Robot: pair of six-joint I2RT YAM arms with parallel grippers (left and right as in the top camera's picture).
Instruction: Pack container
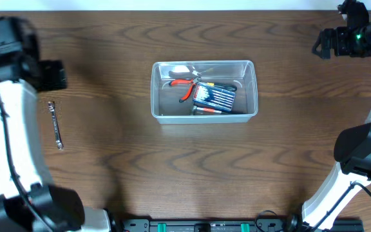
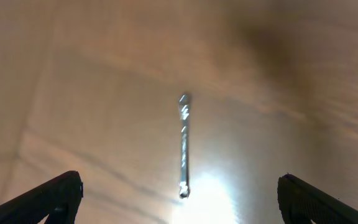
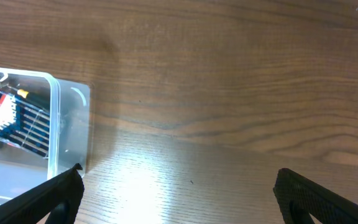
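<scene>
The clear plastic container (image 1: 204,89) stands at the middle of the table. It holds red-handled pliers (image 1: 185,88), a dark case of bits or small tools (image 1: 214,96) and a pale item at the back. Its right corner shows in the right wrist view (image 3: 67,118). A metal wrench (image 1: 56,125) lies on the table at the left, also in the left wrist view (image 2: 183,146). My left gripper (image 2: 179,202) is open and empty above the wrench. My right gripper (image 3: 179,199) is open and empty, over bare table right of the container.
The left arm (image 1: 11,116) runs down the left edge and the right arm (image 1: 366,148) down the right edge. The table is dark wood (image 1: 172,174). A bright light glare lies on the wood under each wrist camera.
</scene>
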